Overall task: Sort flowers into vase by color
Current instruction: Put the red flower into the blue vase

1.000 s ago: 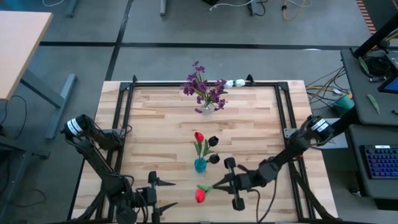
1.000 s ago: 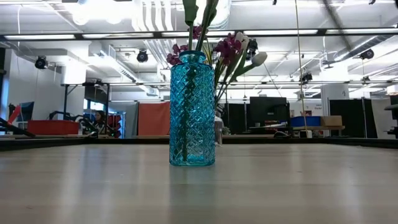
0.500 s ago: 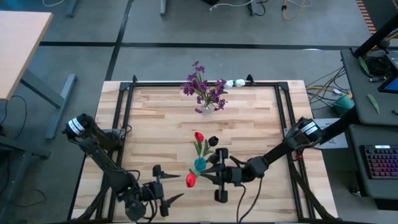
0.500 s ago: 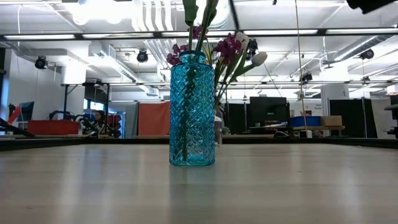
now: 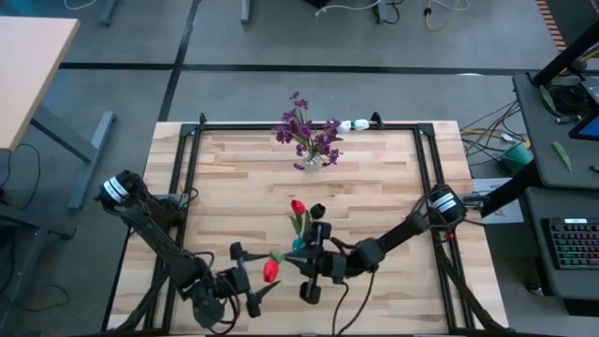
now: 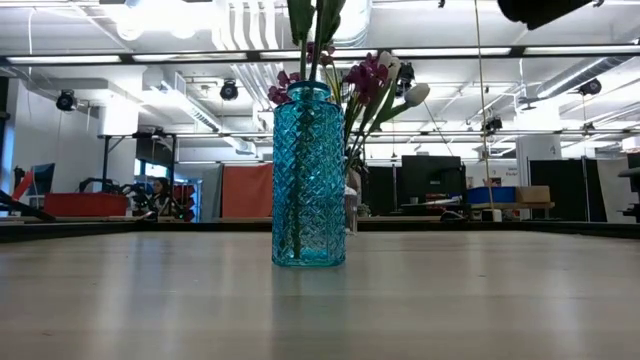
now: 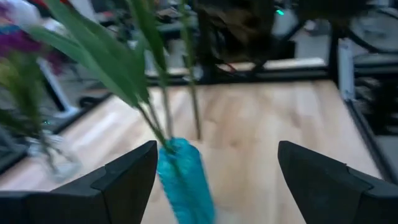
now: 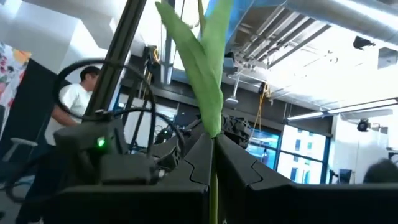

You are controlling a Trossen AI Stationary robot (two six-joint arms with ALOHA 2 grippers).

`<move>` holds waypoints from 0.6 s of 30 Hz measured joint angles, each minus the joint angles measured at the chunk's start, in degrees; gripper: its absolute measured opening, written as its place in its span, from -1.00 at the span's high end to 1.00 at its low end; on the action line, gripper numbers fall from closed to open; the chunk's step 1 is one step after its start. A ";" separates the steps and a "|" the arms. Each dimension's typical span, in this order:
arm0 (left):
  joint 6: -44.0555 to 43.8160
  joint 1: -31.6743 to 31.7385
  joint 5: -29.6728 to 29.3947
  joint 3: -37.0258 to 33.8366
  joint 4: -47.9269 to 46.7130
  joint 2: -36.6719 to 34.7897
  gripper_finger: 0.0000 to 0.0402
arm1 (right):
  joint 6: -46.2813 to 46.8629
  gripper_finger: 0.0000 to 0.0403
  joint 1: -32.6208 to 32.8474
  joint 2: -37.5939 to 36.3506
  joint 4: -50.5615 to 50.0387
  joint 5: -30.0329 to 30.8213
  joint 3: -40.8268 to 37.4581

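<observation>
A blue glass vase stands mid-table, holding a red tulip and near-black blooms. My right gripper hovers just near of the vase, shut on another red tulip. My left gripper is open and sits beside that tulip's head, facing the vase. Purple flowers stand in a clear vase at the far edge. White buds show beside them. My right gripper pinches the red tulip's green stem between its two fingers, just below the leaves. The fingers come from the table's right. The tulip is lifted clear of the table, and its red head points toward the table's near left.
A black frame runs along the table's left, far and right edges. Bare wood lies left and right of the blue vase. Beyond the table the right wrist view shows a person and lab equipment.
My right gripper has carried the red tulip toward the table's left, passing just near of the blue vase. The tulip's head has gone from the near edge up to beside my left gripper. My left arm has edged toward the vase.
</observation>
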 joint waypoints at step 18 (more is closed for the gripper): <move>30.37 0.33 -3.35 9.79 11.08 -2.80 -0.55 | 0.15 0.96 0.14 0.42 -2.28 0.01 -0.54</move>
